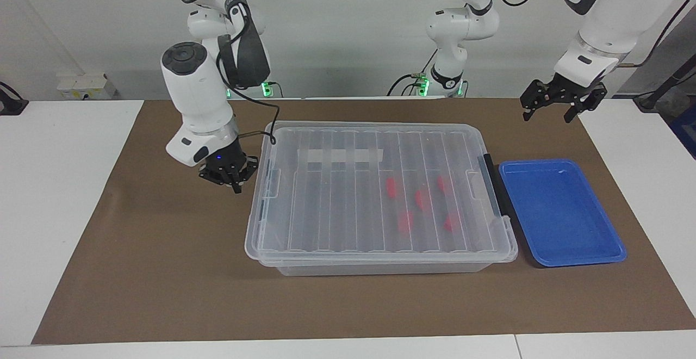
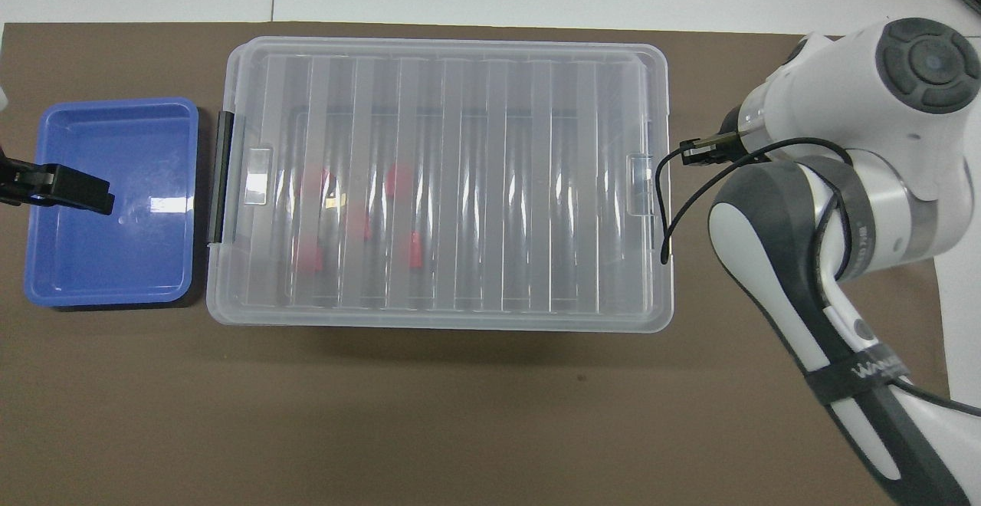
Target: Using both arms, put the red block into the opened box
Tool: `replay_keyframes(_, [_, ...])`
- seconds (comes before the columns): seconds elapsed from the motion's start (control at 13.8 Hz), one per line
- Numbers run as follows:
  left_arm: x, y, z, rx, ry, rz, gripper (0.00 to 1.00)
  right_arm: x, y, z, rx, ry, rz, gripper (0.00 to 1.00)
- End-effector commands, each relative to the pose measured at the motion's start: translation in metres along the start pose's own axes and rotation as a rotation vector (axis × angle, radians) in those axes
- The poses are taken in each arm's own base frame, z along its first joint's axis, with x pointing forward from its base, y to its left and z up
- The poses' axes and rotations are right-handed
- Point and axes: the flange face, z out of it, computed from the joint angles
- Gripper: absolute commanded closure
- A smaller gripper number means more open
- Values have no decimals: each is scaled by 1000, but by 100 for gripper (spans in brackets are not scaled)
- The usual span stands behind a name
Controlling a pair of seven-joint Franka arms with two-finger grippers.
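Now the brown mat (image 1: 136,272) covers most of the white table (image 1: 60,196), and on it sits the box (image 1: 380,198), a wide clear bin with its ribbed lid (image 2: 452,176) lying flat and square on top. A white tape strip (image 1: 341,155) shows on the half of the box nearer the robots, and a black handle (image 2: 222,176) runs along the end toward the left arm's end of the table. Just beside that handle, apart from the box, lies the blue tray (image 1: 560,212), with nothing visible in it.

At the box's other end, the right arm (image 1: 198,92) bends down from its base, its cable looping over the corner of the lid. The right gripper (image 1: 228,171) hangs well above the mat just beside that end of the box and clear of the lid's edge; its fingertips look nearly pressed together with nothing between them, though from this slant I cannot be sure they fully meet. In the overhead view it sticks out from under the arm's own wrist.

The left arm (image 1: 603,22) waits, its left gripper (image 1: 563,100) raised with fingers spread wide and nothing in them. In the overhead view it is over the tray.

Five red blocks (image 1: 421,198) lie inside the box, seen through the lid, clustered in the half toward the handle. They sit close together but apart, on the box floor.
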Motion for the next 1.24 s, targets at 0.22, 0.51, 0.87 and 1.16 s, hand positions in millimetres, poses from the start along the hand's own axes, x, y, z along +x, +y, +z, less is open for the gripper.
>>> replay_keyframes(0.22, [-6,-1,-1,12,-4,3,0,-19,50,-37,-3,6,157,0])
replay_keyframes(0.51, [-6,-1,-1,12,-4,3,0,-38,52,-79,-5,5,290,0])
replay_keyframes(0.87, [-6,-1,-1,12,-4,4,0,-43,59,-110,-9,-32,311,0])
replay_keyframes(1.16, [-6,-1,0,11,-6,3,0,-37,76,-148,-14,-41,338,0])
